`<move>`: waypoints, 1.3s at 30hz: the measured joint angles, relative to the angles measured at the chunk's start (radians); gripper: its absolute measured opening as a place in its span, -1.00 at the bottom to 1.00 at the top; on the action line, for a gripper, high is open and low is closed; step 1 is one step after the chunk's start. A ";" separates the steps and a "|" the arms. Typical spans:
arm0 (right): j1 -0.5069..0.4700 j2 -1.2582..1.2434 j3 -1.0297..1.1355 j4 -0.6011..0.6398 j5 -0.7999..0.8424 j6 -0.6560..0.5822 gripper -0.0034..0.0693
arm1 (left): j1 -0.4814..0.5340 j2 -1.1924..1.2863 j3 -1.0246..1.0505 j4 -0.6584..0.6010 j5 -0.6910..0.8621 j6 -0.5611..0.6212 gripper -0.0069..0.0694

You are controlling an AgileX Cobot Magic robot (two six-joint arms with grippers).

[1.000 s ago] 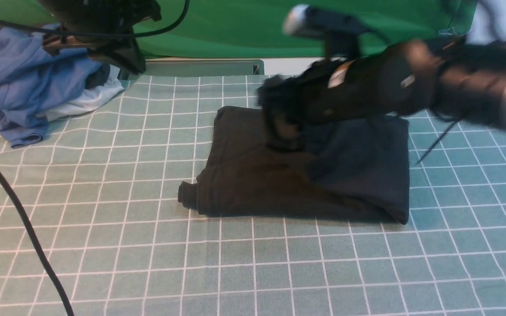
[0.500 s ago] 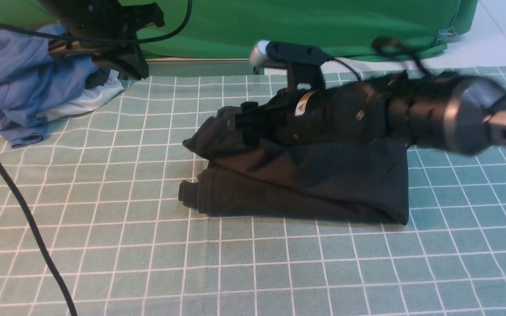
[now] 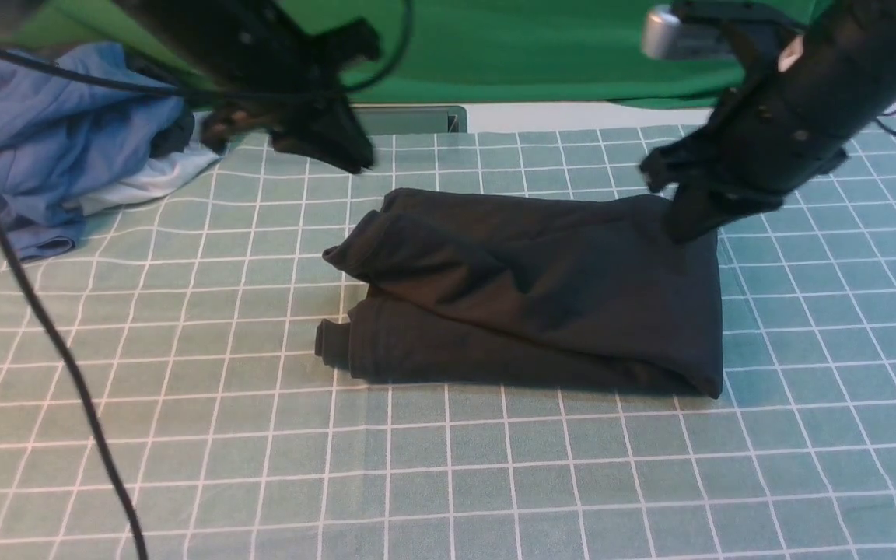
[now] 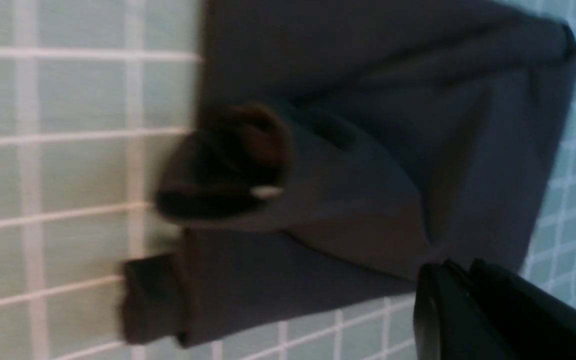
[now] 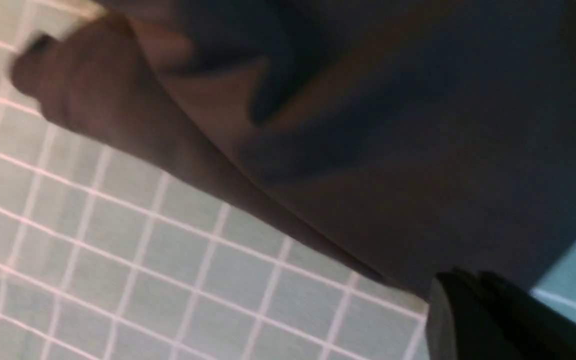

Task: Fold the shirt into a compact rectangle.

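Observation:
The black shirt (image 3: 533, 295) lies folded into a rough rectangle in the middle of the grid mat, its top layer rumpled and a rolled edge sticking out at its near left. No print or label shows. My right gripper (image 3: 685, 225) hovers at the shirt's far right corner, fingers pressed together with no cloth between them. My left gripper (image 3: 343, 152) hangs above the mat, beyond the shirt's far left corner, also shut and empty. The left wrist view shows the shirt (image 4: 368, 150) past the closed gripper (image 4: 460, 265). The right wrist view shows the shirt (image 5: 393, 125) above the closed gripper (image 5: 468, 277).
A heap of blue and white garments (image 3: 43, 171) sits at the far left of the mat (image 3: 448, 482). A green cloth (image 3: 533, 47) hangs along the back. A black cable (image 3: 51, 365) trails across the left side of the mat.
My right arm carried a layer of the shirt leftward, left it folded over, then drew back to the shirt's far right corner. My left arm has moved right, closer to the shirt.

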 joint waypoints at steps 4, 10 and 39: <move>-0.027 0.000 0.000 -0.009 0.007 -0.006 -0.83 | -0.089 0.048 0.000 -0.009 -0.057 0.000 -0.72; -0.028 0.000 0.000 -0.020 0.007 -0.006 -0.83 | -0.143 0.168 0.000 0.018 -0.125 0.000 -0.72; -0.028 0.001 0.000 -0.150 0.057 -0.006 -0.84 | -0.028 0.083 0.000 -0.033 -0.111 -0.049 -0.70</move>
